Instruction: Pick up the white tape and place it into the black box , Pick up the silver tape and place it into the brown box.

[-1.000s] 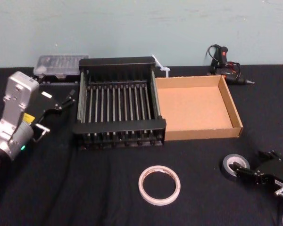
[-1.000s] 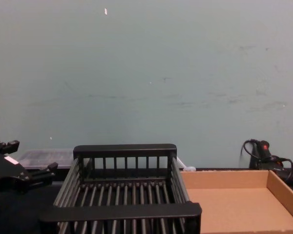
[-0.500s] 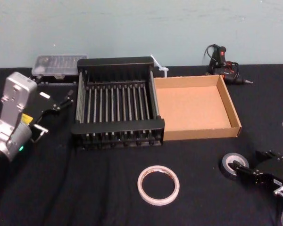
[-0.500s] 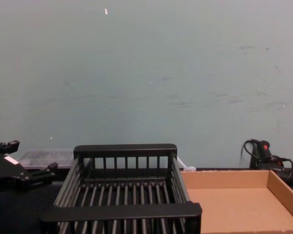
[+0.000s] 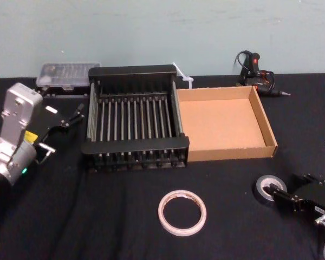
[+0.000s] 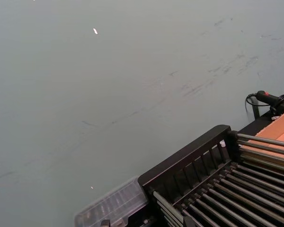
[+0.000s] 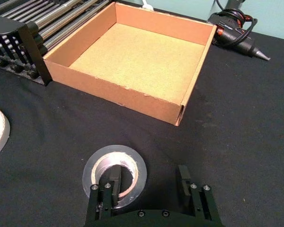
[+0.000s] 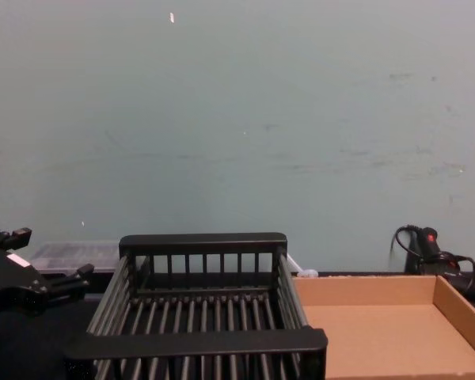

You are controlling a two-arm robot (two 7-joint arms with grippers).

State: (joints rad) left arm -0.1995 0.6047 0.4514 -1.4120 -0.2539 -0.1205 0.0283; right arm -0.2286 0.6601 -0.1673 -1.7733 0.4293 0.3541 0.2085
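My right gripper (image 7: 149,182) sat low at the near right, jaws spread, one finger inside the silver tape (image 7: 114,170) lying flat on the table (image 5: 97,216), nearer than the brown box (image 5: 225,155). The white tape (image 5: 182,212) lay near centre, before the black box (image 5: 134,145). My left gripper (image 5: 70,116) hung open at the crate's left.

1. Black box (image 5: 134,122) centre; brown box (image 5: 225,123) touching it at 3 o'clock.
2. White tape (image 5: 182,212) at 6 o'clock of black box.
3. Right gripper (image 5: 280,193) at silver tape (image 5: 269,190), 5 o'clock.
4. Left gripper (image 5: 75,115) at 9 o'clock.
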